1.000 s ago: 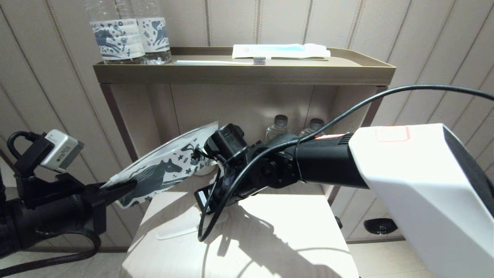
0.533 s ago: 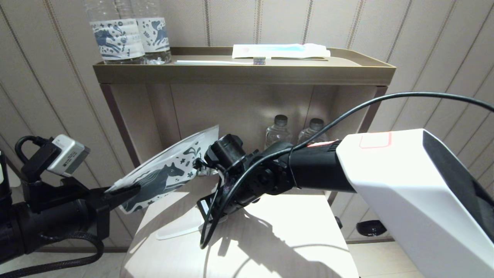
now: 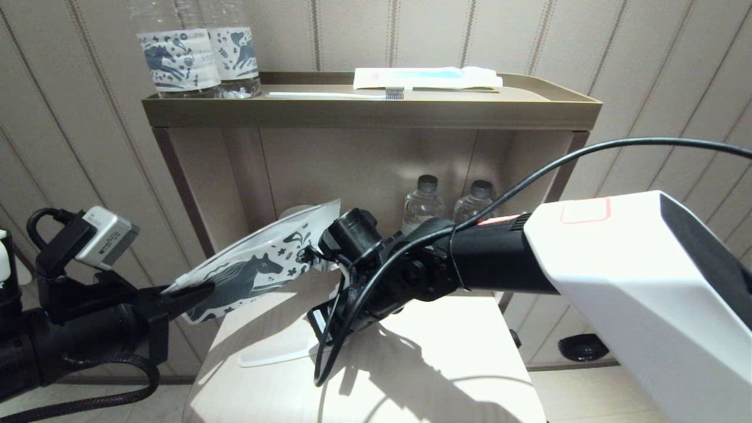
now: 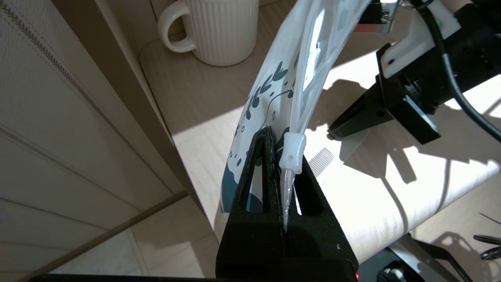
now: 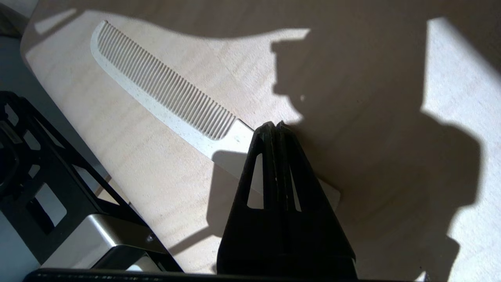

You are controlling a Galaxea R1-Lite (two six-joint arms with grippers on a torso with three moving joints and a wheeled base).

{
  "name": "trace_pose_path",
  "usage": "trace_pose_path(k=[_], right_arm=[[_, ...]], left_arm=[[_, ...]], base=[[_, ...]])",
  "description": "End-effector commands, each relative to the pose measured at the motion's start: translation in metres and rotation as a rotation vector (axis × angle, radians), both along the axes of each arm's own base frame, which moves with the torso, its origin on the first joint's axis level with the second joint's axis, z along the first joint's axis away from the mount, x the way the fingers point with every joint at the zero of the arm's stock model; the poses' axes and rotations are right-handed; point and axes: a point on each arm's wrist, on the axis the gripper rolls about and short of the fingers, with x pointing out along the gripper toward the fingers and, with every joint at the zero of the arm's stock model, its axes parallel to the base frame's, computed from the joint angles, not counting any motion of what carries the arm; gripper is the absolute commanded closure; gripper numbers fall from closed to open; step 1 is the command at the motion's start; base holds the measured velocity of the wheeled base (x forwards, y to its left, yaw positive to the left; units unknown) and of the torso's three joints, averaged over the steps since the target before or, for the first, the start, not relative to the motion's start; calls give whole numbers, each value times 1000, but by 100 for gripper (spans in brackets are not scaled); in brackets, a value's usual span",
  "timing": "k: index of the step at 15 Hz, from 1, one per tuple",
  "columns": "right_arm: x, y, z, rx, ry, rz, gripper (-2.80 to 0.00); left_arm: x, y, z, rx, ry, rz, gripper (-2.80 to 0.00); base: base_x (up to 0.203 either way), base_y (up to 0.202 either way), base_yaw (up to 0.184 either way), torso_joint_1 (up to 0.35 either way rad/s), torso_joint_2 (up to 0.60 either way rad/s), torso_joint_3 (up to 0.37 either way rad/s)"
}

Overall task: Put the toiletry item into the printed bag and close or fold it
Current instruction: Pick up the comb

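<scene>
We read no words, brands or numbers anywhere. Clear plastic water bottles [image 3: 197, 50] on shelf top carry white labels with dark blue horse motifs only. Flat white printed pouch [image 3: 258, 267] bears dark blue horse and small sprigs, no lettering.

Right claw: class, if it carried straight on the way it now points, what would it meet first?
Most likely the white comb lying on the table: the shut right claw points down at its handle, with its tips right over it. Whether they already touch is unclear.
</scene>
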Motion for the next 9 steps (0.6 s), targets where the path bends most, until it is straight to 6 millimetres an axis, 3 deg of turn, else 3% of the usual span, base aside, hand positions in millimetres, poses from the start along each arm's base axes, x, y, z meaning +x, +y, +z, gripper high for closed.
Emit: trace_pose_path(k=[1,4,9], right_arm=[[-4,-5,2,-9,9,-2,0],[-3,-20,10,-2,3,-21,0],[-4,-15,23,54,-53,-9,0]], left_arm=[[1,0,-2,2,8,-1,0],[2,-1,-3,5,14,-3,0],[3,-1,-3,4,16,-4,0]], base=[[0,0,0,0,0,0],[0,0,0,0,0,0],[0,0,0,0,0,0]])
